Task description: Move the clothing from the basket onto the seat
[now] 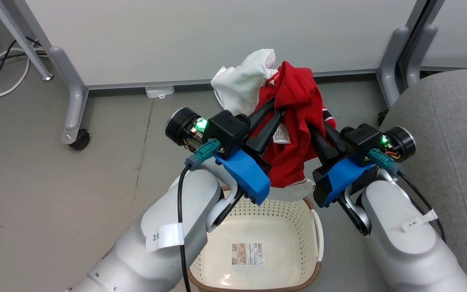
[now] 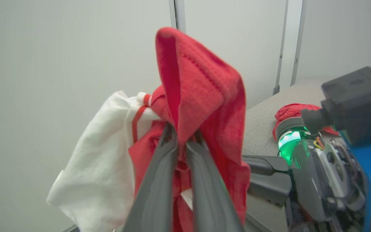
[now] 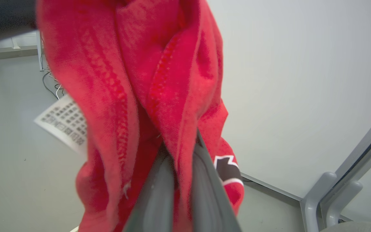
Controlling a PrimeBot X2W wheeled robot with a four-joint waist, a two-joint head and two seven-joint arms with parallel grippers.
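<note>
Clothing (image 1: 294,101), a soft red-and-white fabric bundle, hangs pinched in the closed fingers of left gripper (image 1: 278,108) and right gripper (image 1: 316,136), above the oval cream plastic basket (image 1: 316,275). Lift looks done; next, probably open the left fingers and swing it with the right ones onto the grey woven seat (image 1: 452,134).

This looks like an office or lab test space rather than a home. White partition panels (image 1: 217,36) stand on grey metal legs (image 1: 73,101) with a castor (image 1: 80,140). The grey floor (image 1: 35,182) is bare, loose cables (image 1: 2,61) trail across it, and a grey upholstered seat (image 1: 452,121) stands alongside.
</note>
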